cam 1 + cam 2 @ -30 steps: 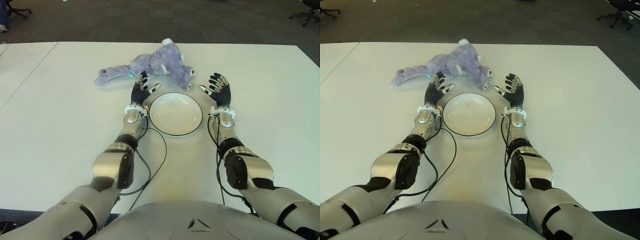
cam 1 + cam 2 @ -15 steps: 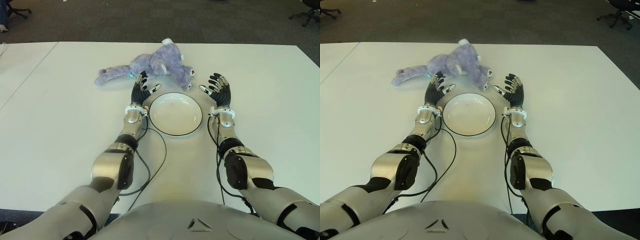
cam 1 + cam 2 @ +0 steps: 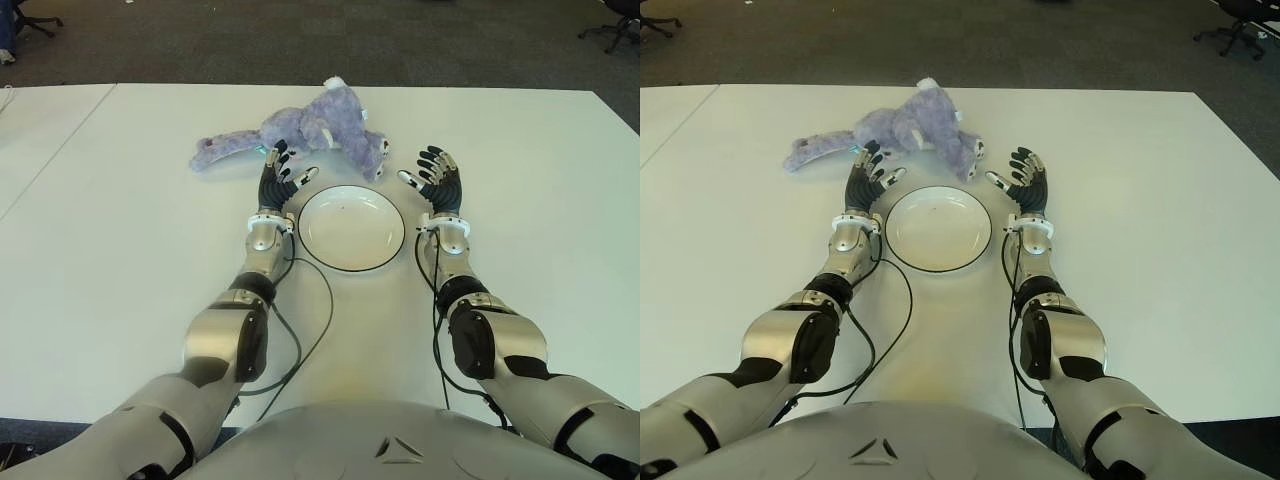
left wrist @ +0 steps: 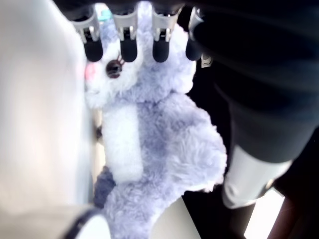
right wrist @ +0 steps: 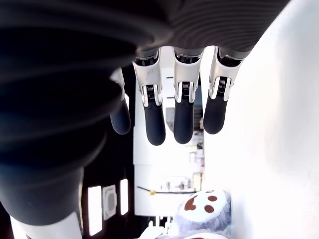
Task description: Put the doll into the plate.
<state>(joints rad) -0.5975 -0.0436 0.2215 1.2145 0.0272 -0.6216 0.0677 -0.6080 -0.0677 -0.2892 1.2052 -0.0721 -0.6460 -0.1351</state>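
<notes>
Eye views first: purple plush doll [image 3: 310, 132] lies on its side on the white table [image 3: 120, 250], stretched out beyond the white plate [image 3: 352, 227], one foot close to its rim. The plate sits between the two arms and holds nothing. The left hand [image 3: 280, 176] is at the plate's left far edge, fingers spread and reaching up toward the doll's face, its fingertips just short of the fur or barely at it; I cannot tell which. The right hand [image 3: 433, 180] shows to the right of the plate, fingers spread and gripping nothing, close beside the doll's patterned foot [image 3: 381, 152].

Left wrist view: the doll [image 4: 149, 144] fills the picture, its face with a dark eye and pink cheek right by the fingertips [image 4: 128, 51], which are straight and not closed around it.

Right wrist view: four fingers [image 5: 183, 117] hang straight and loose, and the doll's spotted foot [image 5: 202, 206] shows farther off.
</notes>
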